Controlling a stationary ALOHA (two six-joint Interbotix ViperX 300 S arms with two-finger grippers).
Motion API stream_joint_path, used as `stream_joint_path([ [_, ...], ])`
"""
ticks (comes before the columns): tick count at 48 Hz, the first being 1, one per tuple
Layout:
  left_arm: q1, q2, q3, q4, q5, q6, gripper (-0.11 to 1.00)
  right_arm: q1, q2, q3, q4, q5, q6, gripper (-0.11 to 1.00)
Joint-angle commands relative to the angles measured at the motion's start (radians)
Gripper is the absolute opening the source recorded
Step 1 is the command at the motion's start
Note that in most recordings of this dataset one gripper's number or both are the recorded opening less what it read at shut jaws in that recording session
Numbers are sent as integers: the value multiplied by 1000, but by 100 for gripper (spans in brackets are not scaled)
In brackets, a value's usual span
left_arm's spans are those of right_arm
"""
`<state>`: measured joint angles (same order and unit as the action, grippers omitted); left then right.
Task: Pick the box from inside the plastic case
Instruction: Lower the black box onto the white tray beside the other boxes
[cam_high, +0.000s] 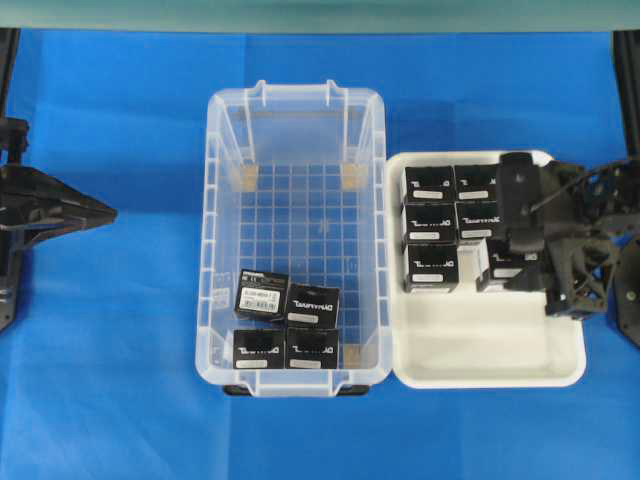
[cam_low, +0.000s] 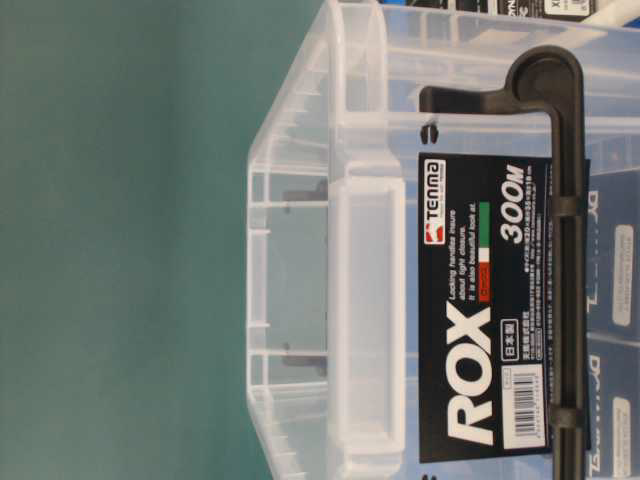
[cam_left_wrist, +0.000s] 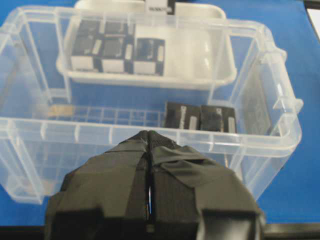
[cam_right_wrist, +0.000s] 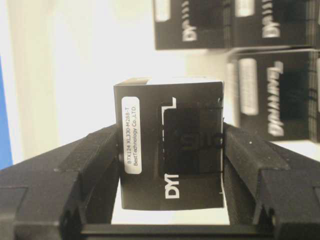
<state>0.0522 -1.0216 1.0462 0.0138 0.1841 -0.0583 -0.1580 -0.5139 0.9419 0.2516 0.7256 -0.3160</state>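
- the box (cam_right_wrist: 170, 165) sits gripped in your right gripper (cam_right_wrist: 170, 172) jaws above the white tray (cam_high: 490, 350); release early and it tumbles onto neighbouring boxes.
- left gripper (cam_left_wrist: 149, 200) jaws are pressed together, idle beside the plastic case (cam_high: 215, 250).

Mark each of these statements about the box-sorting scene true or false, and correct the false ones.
1. The right tool grips a box. True.
2. The plastic case holds six boxes. False: four remain, at its near end.
3. The left tool is shut and holds nothing. True.
4. The white tray lies left of the case in the overhead view. False: it lies right of it.
5. The held box hangs over the case. False: over the tray.
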Motion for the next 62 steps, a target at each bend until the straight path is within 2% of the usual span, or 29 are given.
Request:
stream_joint_path([
  [1,5,6,-32,3,-5,0,-6,14,29,9,2,-48,0,60],
  [14,6,8,-34,3,-5,0,-6,18,155,34,-6,-153,-3,60],
  [21,6,8,-38,3,-5,0,-6,17,179,34,-8,-210,-2,60],
  [35,8,6,-38,3,-5,2,-6,-8,181,38,-6,-170,3,60],
  [47,8,6,-37,3,-5,2,-6,-32,179,40,-3,-184,23,60],
  [49,8,6,-38,3,-5,2,-6,-37,181,40,-3,-204,43,65],
  [54,8,6,-38,3,-5,2,-6,-37,176,40,-8,-241,87,91],
  [56,8,6,-38,3,-5,2,-6,-37,175,40,-8,-255,104,97],
  [62,8,6,-38,3,-5,2,-6,-35,163,40,-6,-261,124,95],
])
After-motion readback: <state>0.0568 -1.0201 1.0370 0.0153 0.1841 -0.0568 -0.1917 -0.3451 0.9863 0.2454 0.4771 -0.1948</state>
